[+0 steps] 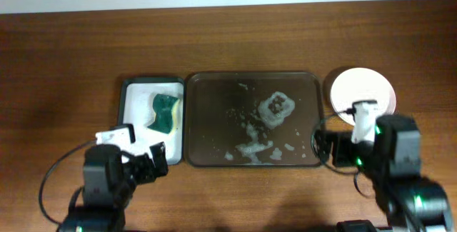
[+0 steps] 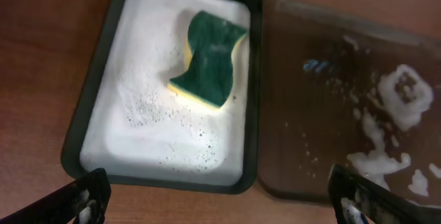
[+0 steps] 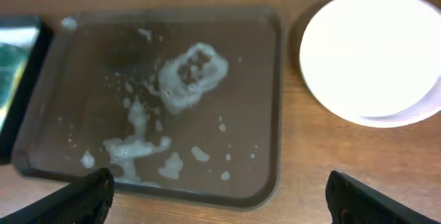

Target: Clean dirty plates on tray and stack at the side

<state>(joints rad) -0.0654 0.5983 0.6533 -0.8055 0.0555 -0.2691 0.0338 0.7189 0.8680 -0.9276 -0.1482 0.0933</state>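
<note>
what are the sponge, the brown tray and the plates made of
Sponge: soft yellow foam with a coarse green scouring layer on top.
Brown tray: probably moulded plastic, smooth with a dull sheen and rounded corners.
Plates: smooth, glossy, white here; ceramic or melamine, the look leaves it open.

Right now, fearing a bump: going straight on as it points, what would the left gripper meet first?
Probably the small black tray, its near rim or foamy inside, just short of the green sponge. The left gripper is open and holds nothing; depth is unclear.
</note>
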